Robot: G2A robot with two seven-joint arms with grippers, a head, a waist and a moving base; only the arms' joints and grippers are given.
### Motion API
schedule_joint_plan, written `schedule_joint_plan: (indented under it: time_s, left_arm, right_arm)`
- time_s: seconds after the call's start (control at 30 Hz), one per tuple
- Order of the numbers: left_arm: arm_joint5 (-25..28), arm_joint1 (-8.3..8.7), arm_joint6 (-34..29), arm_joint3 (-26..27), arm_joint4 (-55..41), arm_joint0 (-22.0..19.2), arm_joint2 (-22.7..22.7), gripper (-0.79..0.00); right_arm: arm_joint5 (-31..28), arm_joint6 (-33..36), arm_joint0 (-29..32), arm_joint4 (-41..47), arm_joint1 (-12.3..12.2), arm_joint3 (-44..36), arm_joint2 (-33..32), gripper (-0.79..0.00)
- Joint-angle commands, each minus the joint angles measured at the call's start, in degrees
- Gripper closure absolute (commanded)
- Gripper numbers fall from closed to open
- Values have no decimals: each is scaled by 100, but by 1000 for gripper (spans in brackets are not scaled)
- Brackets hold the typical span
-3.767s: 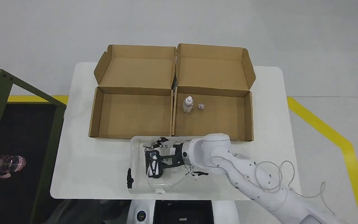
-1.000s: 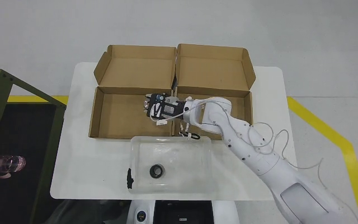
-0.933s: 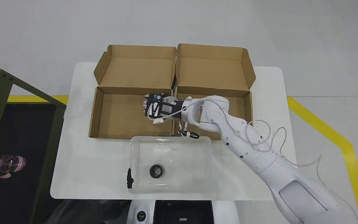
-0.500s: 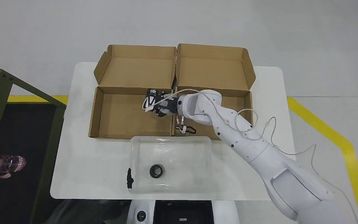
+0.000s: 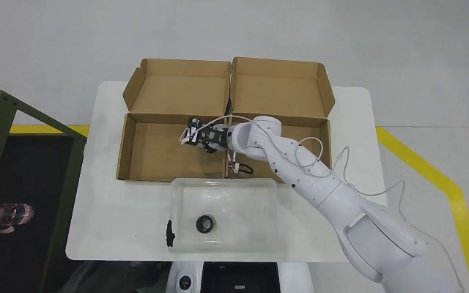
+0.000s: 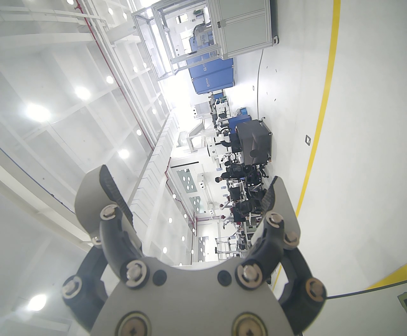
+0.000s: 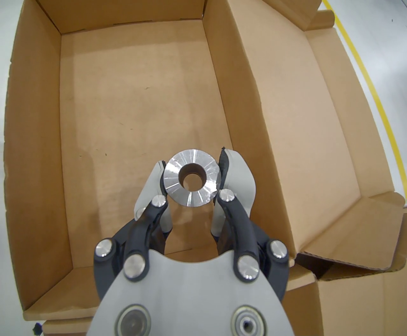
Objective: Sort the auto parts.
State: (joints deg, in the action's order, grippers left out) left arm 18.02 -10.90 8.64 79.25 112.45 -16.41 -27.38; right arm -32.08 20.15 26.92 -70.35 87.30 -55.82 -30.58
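So the right gripper [image 7: 192, 170] had a metal ring [image 7: 205, 187] pinched over the cardboard box [image 5: 157, 150] left of centre frame, left gripper [image 6: 189, 183] spread open.

Floor [image 5: 73, 44]: pale grey, glossy, crossed by a yellow line [image 5: 421, 167]. One white table [image 5: 110, 190], rounded corners. Dark green frame [image 5: 44, 116] beside it. Hall beyond: bright ceiling lights [image 6: 37, 112], blue cabinets [image 6: 211, 74], grey enclosure [image 6: 244, 28].

Overhead, right wrist sharing box [image 5: 172, 150]; left perhaps upward
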Motion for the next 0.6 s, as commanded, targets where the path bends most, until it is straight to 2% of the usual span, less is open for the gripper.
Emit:
schedule_joint_plan:
  time_s: [0.0, 0.17, 0.57]
  left_arm:
    - [0, 0, 0, 0, 0, 0, 0, -785]
    - [0, 0, 0, 0, 0, 0, 0, -785]
    - [0, 0, 0, 0, 0, 0, 0, -785]
  right_arm:
    - [6, 14, -21, -15, 35, 85, 14, -108]
    - [5, 34, -69, -72, 116, 258, 31, -142]
    - [-40, 66, -84, -216, 239, 442, 4, -323]
